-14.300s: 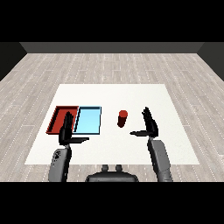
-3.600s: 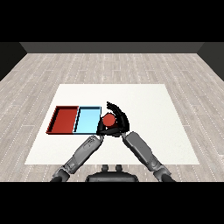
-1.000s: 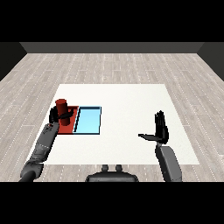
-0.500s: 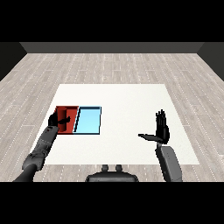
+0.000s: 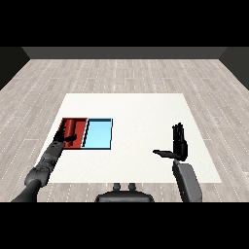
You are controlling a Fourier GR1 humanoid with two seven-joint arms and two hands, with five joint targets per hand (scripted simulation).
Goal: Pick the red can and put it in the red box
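Observation:
The red can (image 5: 74, 127) lies inside the red tray (image 5: 80, 144), along most of its depth, and seems to be on its side. My left hand (image 5: 62, 138) hovers over the tray's near left corner, just beside the can. Its fingers are relaxed and open and hold nothing. My right hand (image 5: 179, 145) is raised above the right part of the table, far from both trays. That hand is open, with its fingers pointing up and its thumb stretched to the left.
The light blue tray (image 5: 97, 134) lies directly right of the red tray, sharing a wall with it. The white table (image 5: 141, 116) stretches between the trays and my right hand. Grey plank floor surrounds the table.
A second ago my left hand held the can upright over the red tray. The can has gone down into the tray, and the hand has let go and drawn slightly back. The right hand barely moved.

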